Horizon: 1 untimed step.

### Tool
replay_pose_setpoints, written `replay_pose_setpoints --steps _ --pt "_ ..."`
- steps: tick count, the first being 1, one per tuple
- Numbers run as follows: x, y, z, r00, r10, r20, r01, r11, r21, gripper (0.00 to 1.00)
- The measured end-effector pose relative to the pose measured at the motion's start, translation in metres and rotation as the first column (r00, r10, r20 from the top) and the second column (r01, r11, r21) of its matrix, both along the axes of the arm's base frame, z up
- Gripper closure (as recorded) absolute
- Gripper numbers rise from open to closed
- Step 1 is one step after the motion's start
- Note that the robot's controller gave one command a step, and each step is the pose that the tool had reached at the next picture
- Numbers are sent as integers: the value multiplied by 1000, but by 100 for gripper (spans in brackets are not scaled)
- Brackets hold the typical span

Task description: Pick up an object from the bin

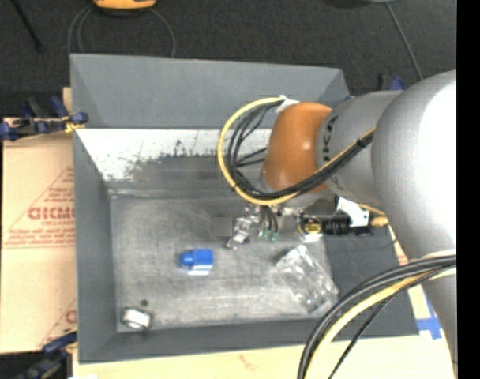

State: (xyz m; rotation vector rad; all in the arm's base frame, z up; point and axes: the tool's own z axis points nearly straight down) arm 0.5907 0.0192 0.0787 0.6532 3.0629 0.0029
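Lying nearest below my claw [241, 235] were two things, and I could not say which of them was mine to take. One was a small blue block [196, 260] with a pale underside. It sat flat on the floor of the bin [161, 204], left of the middle and down-left of my claw, apart from it. The other was a crumpled clear plastic wrapper [307, 279], down-right of my claw and near the bin's right wall. My claw hung between the two, over bare scuffed grey metal about the middle of the floor, closer to the block than to the wrapper. Whether it was wide or narrow I could not tell, as its tip showed as a small silvery cluster beneath my wrist. I saw nothing that I could call held in it.

Farther off, a small whitish piece [136, 317] lay in the front left corner, well apart from everything else. Above my claw my orange cover [295, 150] bulged, with looped cables [230, 160] curling round its left side. My grey arm [406, 156] reached in over the right rim.
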Motion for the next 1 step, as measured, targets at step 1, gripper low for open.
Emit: replay_pose_setpoints --steps 1 --pt "3 -1 97 1000 7 2 -7 1000 1 100"
